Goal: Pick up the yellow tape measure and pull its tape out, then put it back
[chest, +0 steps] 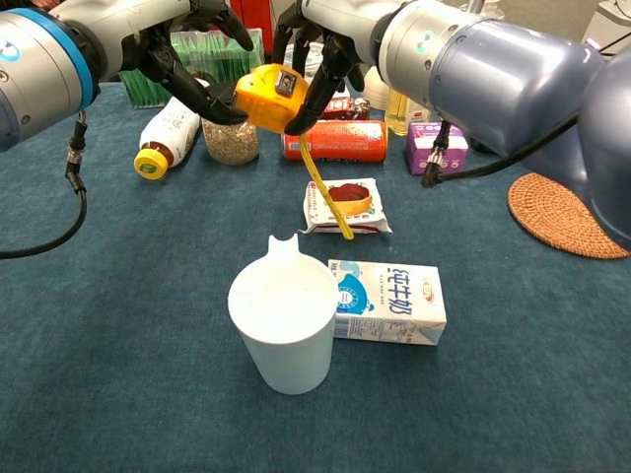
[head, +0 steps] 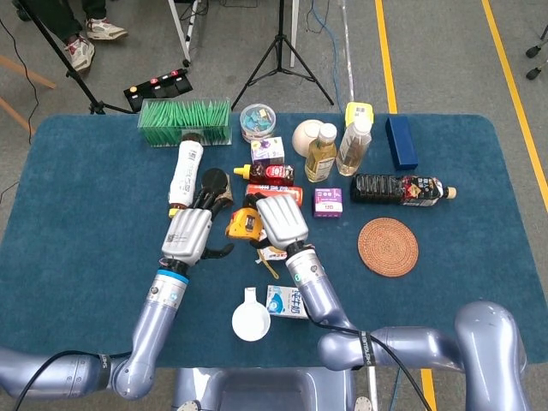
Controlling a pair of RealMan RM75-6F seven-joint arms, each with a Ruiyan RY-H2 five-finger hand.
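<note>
Chest view: yellow tape measure (chest: 268, 97) between both robot hands.

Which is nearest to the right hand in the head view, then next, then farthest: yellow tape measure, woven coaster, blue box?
1. yellow tape measure: touching the right hand, on its left side.
2. woven coaster: to its right, on the table.
3. blue box: far right, near the table's back edge.

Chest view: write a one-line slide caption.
The right hand holds the yellow tape measure, tape hanging out.
</note>
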